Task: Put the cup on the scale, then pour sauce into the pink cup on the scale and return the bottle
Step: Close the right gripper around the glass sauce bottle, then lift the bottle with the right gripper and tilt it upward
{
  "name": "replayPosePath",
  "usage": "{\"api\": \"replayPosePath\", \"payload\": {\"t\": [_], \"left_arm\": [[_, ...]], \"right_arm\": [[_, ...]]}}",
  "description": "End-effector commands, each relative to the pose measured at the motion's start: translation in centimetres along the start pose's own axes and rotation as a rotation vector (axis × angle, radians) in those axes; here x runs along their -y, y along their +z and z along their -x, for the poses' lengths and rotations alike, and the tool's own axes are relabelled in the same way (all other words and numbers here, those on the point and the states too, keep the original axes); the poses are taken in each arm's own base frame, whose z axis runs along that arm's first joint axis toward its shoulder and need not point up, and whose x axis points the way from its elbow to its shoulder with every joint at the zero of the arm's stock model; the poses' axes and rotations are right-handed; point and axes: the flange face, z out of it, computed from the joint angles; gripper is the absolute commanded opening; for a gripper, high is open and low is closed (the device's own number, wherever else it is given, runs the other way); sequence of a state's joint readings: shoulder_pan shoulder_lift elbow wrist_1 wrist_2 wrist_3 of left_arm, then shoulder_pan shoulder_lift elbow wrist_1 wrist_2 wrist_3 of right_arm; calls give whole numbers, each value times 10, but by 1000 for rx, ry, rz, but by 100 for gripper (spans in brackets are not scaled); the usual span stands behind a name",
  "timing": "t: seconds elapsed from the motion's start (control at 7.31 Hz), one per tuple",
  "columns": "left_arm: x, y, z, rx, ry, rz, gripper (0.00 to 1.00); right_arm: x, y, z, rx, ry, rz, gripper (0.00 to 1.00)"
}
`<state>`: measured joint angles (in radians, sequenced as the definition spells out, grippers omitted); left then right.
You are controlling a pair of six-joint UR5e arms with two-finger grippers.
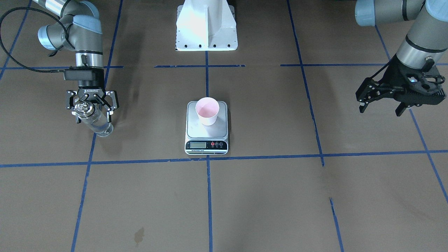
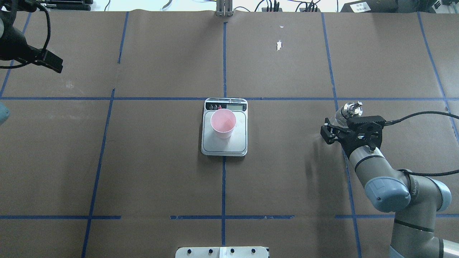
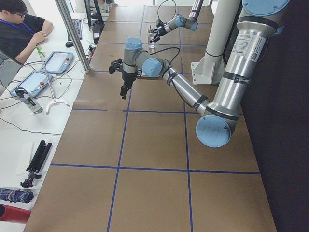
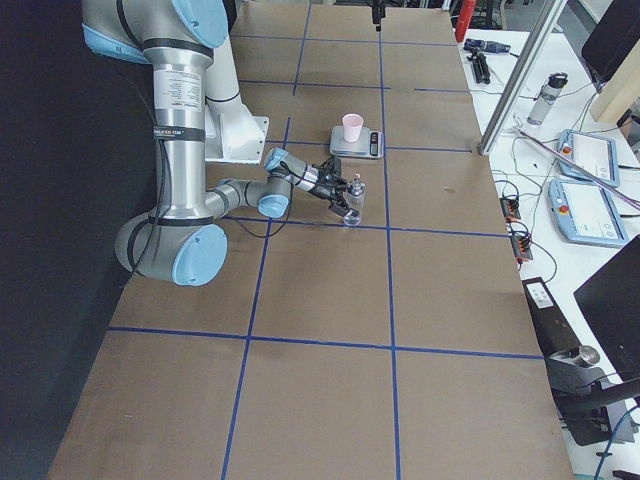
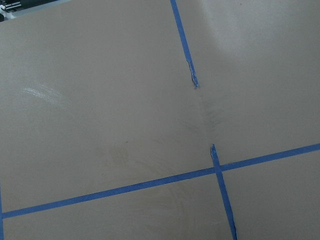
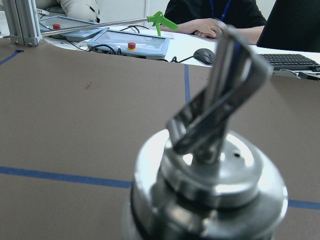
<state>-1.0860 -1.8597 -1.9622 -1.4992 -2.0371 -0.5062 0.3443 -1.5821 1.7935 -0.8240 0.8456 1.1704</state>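
Observation:
The pale pink cup (image 1: pixel 207 111) stands upright on the silver plate of the scale (image 1: pixel 206 144) at the table's middle; both also show in the overhead view, cup (image 2: pixel 223 123) and scale (image 2: pixel 241 144). The clear glass bottle (image 1: pixel 99 125) with its metal spout stands on the table far to the robot's right and shows in the overhead view (image 2: pixel 352 108) and the exterior right view (image 4: pixel 353 205). My right gripper (image 1: pixel 93 119) is open, its fingers on either side of the bottle's upper part. The right wrist view shows the bottle's collar and spout (image 6: pixel 210 190) close up. My left gripper (image 1: pixel 380 106) is open and empty, far off at the other side.
The robot's white base mount (image 1: pixel 206 28) stands behind the scale. Blue tape lines (image 1: pixel 209 196) grid the brown table. A small stain (image 1: pixel 139 235) marks the operators' side. An operator (image 3: pixel 19 24) and teach pendants (image 3: pixel 55 62) are beyond the table edge.

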Motion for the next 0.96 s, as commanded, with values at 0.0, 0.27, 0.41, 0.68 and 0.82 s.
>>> {"api": "replayPosePath", "payload": {"t": [0.0,0.27,0.41,0.68,0.82], "left_arm": [[0,-3,-2,-3,3,-5,100],[-1,-5,-1,-3,2,-7,100],[0,-6,-2,-3,2,-7,100],[-1,-6,0,-1,9,-8,100],[-2,-6,0,-1,10,-8,100]], "right_arm": [[4,0,2,9,14,-4,65],[9,0,5,39,42,-9,0],[22,-2,13,84,35,8,0],[51,-14,12,106,29,-18,0],[52,-17,6,98,-103,-24,0]]}}
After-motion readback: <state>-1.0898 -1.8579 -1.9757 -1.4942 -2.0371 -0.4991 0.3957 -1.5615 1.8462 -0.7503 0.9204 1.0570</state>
